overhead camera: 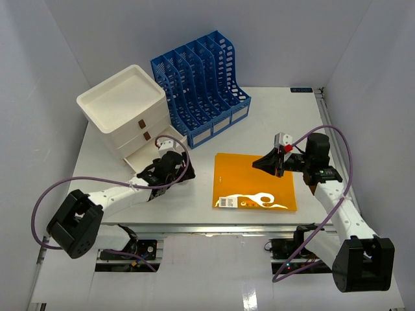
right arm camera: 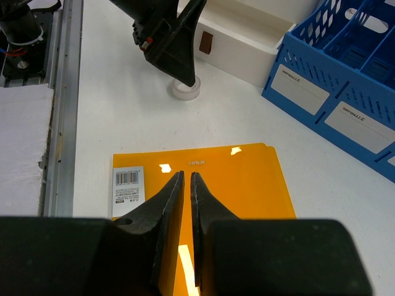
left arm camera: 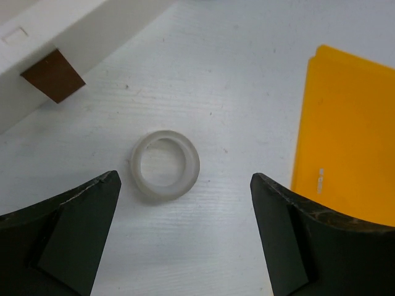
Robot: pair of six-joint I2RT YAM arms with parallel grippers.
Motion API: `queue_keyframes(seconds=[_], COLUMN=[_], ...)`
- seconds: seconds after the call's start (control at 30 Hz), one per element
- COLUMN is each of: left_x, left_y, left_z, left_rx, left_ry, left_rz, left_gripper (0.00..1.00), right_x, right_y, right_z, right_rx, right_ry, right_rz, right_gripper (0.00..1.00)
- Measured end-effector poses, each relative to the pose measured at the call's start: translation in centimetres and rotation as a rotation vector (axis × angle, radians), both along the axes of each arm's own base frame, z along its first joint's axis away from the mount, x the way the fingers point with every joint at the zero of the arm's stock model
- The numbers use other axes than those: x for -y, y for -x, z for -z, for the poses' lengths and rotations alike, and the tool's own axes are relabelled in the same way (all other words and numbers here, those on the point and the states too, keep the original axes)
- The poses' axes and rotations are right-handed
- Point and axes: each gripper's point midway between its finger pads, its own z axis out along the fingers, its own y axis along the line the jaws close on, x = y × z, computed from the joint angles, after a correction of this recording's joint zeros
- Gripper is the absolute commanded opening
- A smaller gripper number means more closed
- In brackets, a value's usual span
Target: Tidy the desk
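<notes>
Left gripper [left arm camera: 184, 182] jaws wide, empty; translucent ring [left arm camera: 191, 163] lies flat on table [left arm camera: 234, 80] between them (left arm nearest). Right gripper [right arm camera: 186, 176] jaws shut, empty, above orange folder [right arm camera: 247, 179].

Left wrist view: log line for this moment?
left gripper: open, straddling ring | ring: flat on desk | right gripper: shut, empty, above folder
</notes>
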Motion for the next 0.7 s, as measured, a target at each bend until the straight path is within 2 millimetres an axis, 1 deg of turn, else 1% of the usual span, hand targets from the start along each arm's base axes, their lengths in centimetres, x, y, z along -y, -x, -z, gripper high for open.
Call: queue_keyframes(seconds=[0.1,0.23,0.43,0.53,0.57,0.6,0.7], left_x=[0.0,-0.1,0.6,0.5,0.4,0.3,0.2], left_y=[1.1,1.9,0.3,-0.2,-0.4,-0.5,-1.0], left_z=[1.5,3.6,4.1,4.3,4.3,4.4,4.5], left_rx=[-0.07,-0.167,-0.192,-0.19,-0.189,-0.191,-0.184], left_ry=[-0.045,-0.132,-0.223,-0.255,-0.264,-0.274,-0.293], left_rz=[0.049,0.075,0.063,0.046,0.04,0.032,0.009], left_gripper=[0.98,0.98,0.97,0.88,0.82,0.79,0.7], right_x=[0.1,0.2,0.5,0.5,0.5,0.5,0.5], right_y=[0.0,-0.1,-0.3,-0.3,-0.3,-0.3,-0.3], right_z=[0.0,0.0,-0.2,-0.2,-0.2,-0.2,-0.2], right_rx=[0.001,0.001,0.007,0.008,0.008,0.008,0.008], right_ry=[0.0,0.0,-0.001,-0.002,-0.002,-0.002,-0.002], right_rz=[0.003,0.008,0.019,0.02,0.02,0.02,0.021], right_gripper=[0.15,0.15,0.15,0.15,0.15,0.15,0.15])
